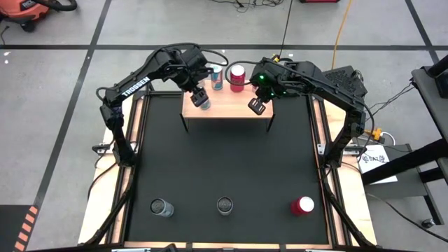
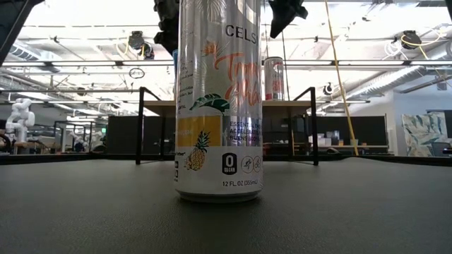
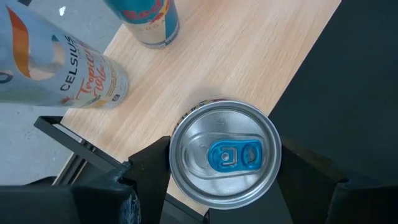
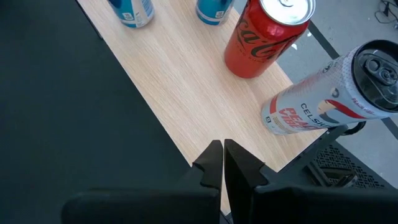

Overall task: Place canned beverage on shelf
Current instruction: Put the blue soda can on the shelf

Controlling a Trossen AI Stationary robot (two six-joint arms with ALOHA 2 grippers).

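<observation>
A: Where is the left gripper (image 1: 204, 99)?

B: Over the left part of the shelf (image 1: 227, 107), straddling a silver can with a blue tab (image 3: 225, 153) that stands upright on the wood. Its fingers (image 3: 148, 167) sit on either side of the can; whether they press it or have let go, I cannot tell.

A: And the right gripper (image 1: 256, 106)?

B: Above the shelf's right end, fingers pressed together on nothing.

A: What else is on the shelf?

B: Along the far edge, a blue can (image 1: 217, 80) and a red can (image 1: 238, 75). Both wrist views cut off their neighbours: a white Celsius can (image 3: 59, 68) and another white can (image 4: 323, 106) show only in part.

A: And the level view?

B: A pineapple-print can (image 2: 219, 106) fills the middle, hiding most of the shelf; its top is cropped. On the shelf behind, a pale can stands to its right.
</observation>
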